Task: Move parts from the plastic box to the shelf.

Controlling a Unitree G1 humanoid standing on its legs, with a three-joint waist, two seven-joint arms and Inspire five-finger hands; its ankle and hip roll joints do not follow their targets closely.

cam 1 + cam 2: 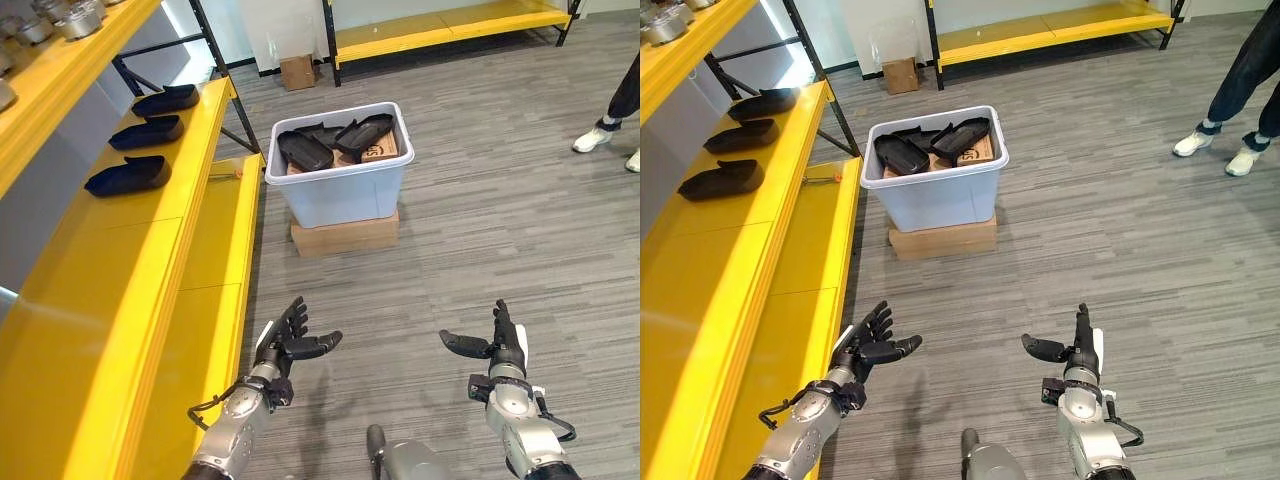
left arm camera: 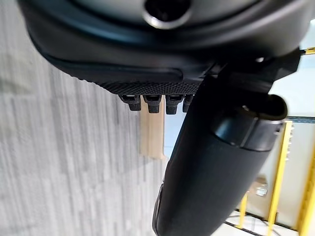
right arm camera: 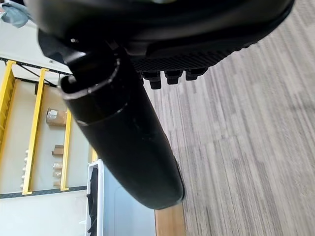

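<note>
A pale plastic box (image 1: pixel 340 185) stands on a flat cardboard carton (image 1: pixel 345 235) on the grey floor at twelve o'clock, holding several black parts (image 1: pixel 305 150). Three more black parts (image 1: pixel 128 175) lie in a row on the yellow shelf (image 1: pixel 150 260) at ten o'clock. The left hand (image 1: pixel 290 340) and right hand (image 1: pixel 500 345) hang empty over the floor at seven and five o'clock, fingers straight, and a person's shoes (image 1: pixel 600 140) show at two o'clock.

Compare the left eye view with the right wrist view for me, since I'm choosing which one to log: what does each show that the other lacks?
Left eye alone: three dark parts in a row on the yellow shelf, the left hand with fingers spread, and a person's shoes. Right wrist alone: a close look along the thumb of the right hand. Both: the plastic box on its cardboard base, and the grey floor.
</note>
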